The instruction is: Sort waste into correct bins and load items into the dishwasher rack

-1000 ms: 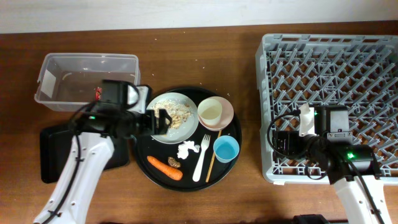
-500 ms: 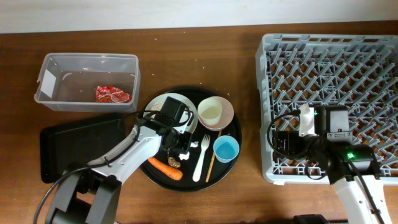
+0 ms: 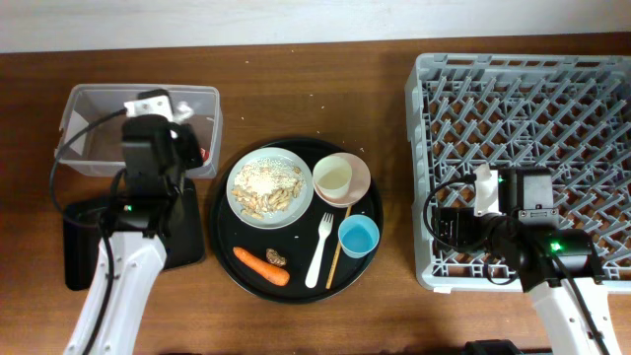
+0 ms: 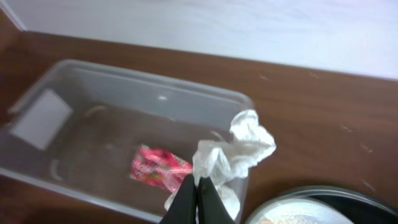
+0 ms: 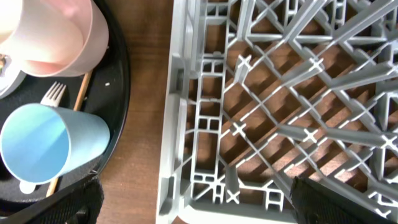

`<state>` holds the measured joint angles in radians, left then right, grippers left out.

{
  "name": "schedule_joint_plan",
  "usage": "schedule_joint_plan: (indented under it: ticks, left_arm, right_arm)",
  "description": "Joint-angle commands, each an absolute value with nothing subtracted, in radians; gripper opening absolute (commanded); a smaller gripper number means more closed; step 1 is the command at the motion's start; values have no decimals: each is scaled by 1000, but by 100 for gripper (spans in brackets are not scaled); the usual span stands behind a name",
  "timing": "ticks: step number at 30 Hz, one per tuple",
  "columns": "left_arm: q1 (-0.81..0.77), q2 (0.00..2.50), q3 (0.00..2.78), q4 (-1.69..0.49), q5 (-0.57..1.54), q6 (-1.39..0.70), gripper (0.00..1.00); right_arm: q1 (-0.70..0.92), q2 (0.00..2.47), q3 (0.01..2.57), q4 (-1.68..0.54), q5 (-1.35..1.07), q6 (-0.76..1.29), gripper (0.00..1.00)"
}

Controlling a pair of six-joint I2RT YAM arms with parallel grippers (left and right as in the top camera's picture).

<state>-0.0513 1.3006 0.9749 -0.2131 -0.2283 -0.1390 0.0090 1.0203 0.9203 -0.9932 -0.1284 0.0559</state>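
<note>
My left gripper [image 4: 198,180] is shut on the crumpled white tissue [image 4: 239,146], holding it over the right end of the clear tub [image 4: 124,81]. The red wrapper [image 4: 158,169] lies inside that tub. In the overhead view the left gripper [image 3: 168,106] hangs over the tub [image 3: 74,128]. The white plate [image 3: 268,187] carries pale food scraps. Beside it are the pink bowl [image 3: 357,179] with a cream cup [image 3: 333,177] in it, the blue cup [image 3: 358,237], fork [image 3: 319,251], chopstick [image 3: 333,258], carrot [image 3: 261,264] and brown lump [image 3: 276,258]. My right gripper [image 5: 199,202] stands open over the front-left corner of the grey rack [image 5: 211,124].
The plate, cups and waste sit on a round black tray [image 3: 222,232]. A shallow black rectangular tray [image 3: 84,247] lies below the tub, partly under my left arm. The rack [image 3: 532,99] fills the right side of the table.
My left gripper closed on the tissue on the round tray, then swung up and left with it to the tub. The right arm has not moved.
</note>
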Motion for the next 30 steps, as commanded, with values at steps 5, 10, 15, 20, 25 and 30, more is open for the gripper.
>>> schedule_joint_plan:
  ticks: [5, 10, 15, 20, 25, 30]
  left_arm:
    - [16, 1541, 982, -93, -247, -133, 73]
    - [14, 1439, 1025, -144, -117, -81, 73]
    - [-136, 1423, 1025, -305, 390, -82, 60]
    - [-393, 1433, 1060, -341, 317, -81, 74]
    - [-411, 1676, 1415, -769, 245, -85, 99]
    - [-416, 1788, 1564, -840, 227, -85, 99]
  right_arm:
    - [6, 1018, 942, -992, -117, 61, 99]
    - [6, 1018, 942, -993, -117, 61, 99]
    - [6, 1018, 942, -992, -117, 61, 99]
    - [6, 1018, 942, -992, -117, 61, 99]
    - [6, 1018, 942, -993, -117, 61, 99]
    - [6, 1018, 942, -995, -116, 61, 99]
